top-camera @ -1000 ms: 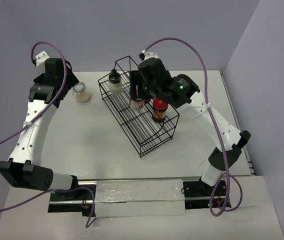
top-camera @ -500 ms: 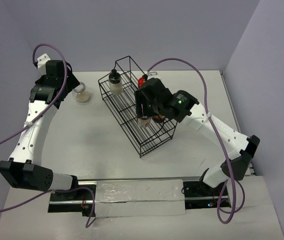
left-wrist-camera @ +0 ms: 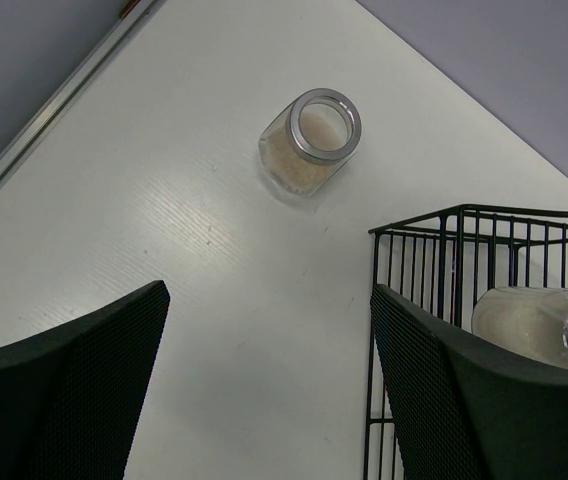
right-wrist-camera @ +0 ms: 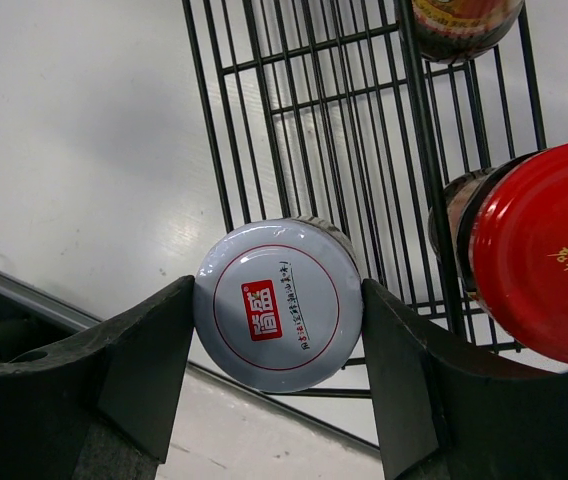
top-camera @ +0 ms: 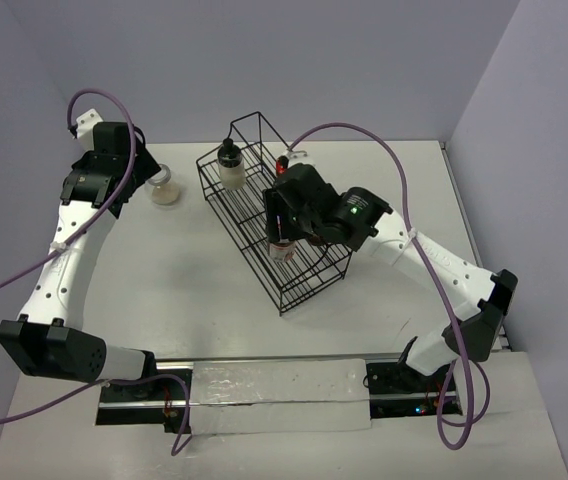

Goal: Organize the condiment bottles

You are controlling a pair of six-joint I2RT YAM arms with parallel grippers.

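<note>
The right end effector (right-wrist-camera: 278, 335) is clamped on the white-lidded jar (right-wrist-camera: 278, 300), one finger on each side of the lid. It holds the jar upright over the nearer, lower rows of the wire rack (top-camera: 309, 280). The jar's long axis runs straight down from the wrist, so the lid faces the wrist camera and the base is hidden. I cannot tell whether the base rests on the wires or hangs just above them. A red-lidded jar (right-wrist-camera: 549, 250) stands in the rack just beside it, with one finger between the two. Another jar with dark contents (right-wrist-camera: 464, 20) stands further up the rack, and the black-capped bottle (top-camera: 229, 165) sits in the rack's far corner on the left arm's side. The likely next move is to lower the jar and let go. That depends on the jar sitting squarely over a row rather than over the edge bar, which shows under its near side in the wrist view. The left end effector (left-wrist-camera: 269, 295) hangs open and empty over the worktop (top-camera: 164, 290). The pale-filled jar (left-wrist-camera: 309, 140) stands upright ahead of it, outside the rack and well apart from the right arm. The left arm is plainly the nearer one to this jar, and since the jar's axis is vertical, a grasp across its width should suit.
</note>
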